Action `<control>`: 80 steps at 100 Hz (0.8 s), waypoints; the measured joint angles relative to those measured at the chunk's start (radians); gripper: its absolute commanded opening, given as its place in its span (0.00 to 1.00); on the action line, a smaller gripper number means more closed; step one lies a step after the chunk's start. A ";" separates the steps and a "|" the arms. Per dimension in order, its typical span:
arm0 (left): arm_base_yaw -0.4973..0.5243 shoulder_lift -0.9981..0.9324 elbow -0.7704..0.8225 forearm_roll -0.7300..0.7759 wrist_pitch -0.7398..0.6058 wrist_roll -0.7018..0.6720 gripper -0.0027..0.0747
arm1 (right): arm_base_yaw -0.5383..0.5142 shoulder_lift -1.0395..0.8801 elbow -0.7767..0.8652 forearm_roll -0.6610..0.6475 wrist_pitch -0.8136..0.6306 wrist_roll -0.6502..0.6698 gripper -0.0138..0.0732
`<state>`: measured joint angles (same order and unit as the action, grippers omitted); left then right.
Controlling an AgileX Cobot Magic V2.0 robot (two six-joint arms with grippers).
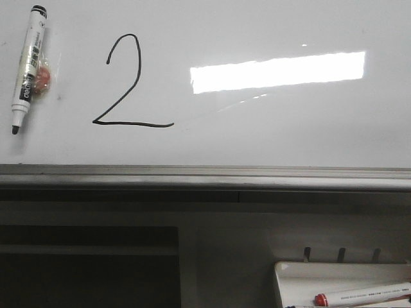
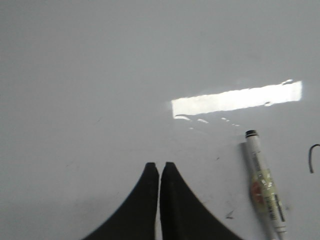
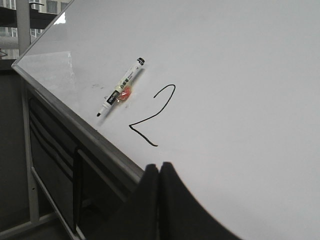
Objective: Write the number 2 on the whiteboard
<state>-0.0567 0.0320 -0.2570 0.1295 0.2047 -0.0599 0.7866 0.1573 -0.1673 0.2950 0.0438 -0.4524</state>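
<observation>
Both pincers are pressed together, holding nothing: the left pincer [image 2: 159,166] and the right pincer [image 3: 159,167]. From the left pincer, the marker [image 2: 264,187] lies toward 3 o'clock on the whiteboard [image 1: 289,128], long axis near vertical. The 2 [image 1: 128,83] looks finished, just right of the marker in the front view.

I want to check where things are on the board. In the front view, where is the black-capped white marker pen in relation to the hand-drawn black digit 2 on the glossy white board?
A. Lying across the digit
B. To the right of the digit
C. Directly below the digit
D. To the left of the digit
D: the black-capped white marker pen sits on the glossy white board left of the hand-drawn black digit 2, apart from it.
</observation>
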 measured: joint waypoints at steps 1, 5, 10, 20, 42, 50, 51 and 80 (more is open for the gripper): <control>0.005 -0.002 0.005 0.000 -0.002 0.000 0.01 | 0.000 0.000 0.000 0.000 0.000 0.000 0.09; 0.030 -0.013 0.034 -0.008 -0.009 0.002 0.01 | 0.000 0.000 0.000 0.000 0.000 0.000 0.09; 0.055 -0.024 0.070 -0.029 -0.017 0.002 0.01 | 0.000 0.000 0.000 0.000 0.000 0.000 0.09; 0.090 -0.036 0.137 -0.048 -0.022 0.002 0.01 | 0.000 0.000 0.000 0.000 0.000 0.000 0.09; 0.100 -0.036 0.257 -0.052 -0.024 0.002 0.01 | 0.000 0.000 0.000 0.000 0.000 0.000 0.09; 0.100 -0.036 0.257 -0.052 -0.027 0.002 0.01 | 0.000 0.000 0.000 0.000 0.000 0.000 0.09; 0.100 -0.036 0.257 -0.052 -0.024 0.002 0.01 | 0.000 0.000 0.000 0.000 0.000 0.000 0.09; 0.100 -0.036 0.257 -0.052 0.121 0.002 0.01 | 0.000 -0.002 0.000 0.000 0.000 0.000 0.09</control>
<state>0.0430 -0.0038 -0.0002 0.0777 0.3260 -0.0576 0.7866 0.1556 -0.1673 0.2950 0.0438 -0.4524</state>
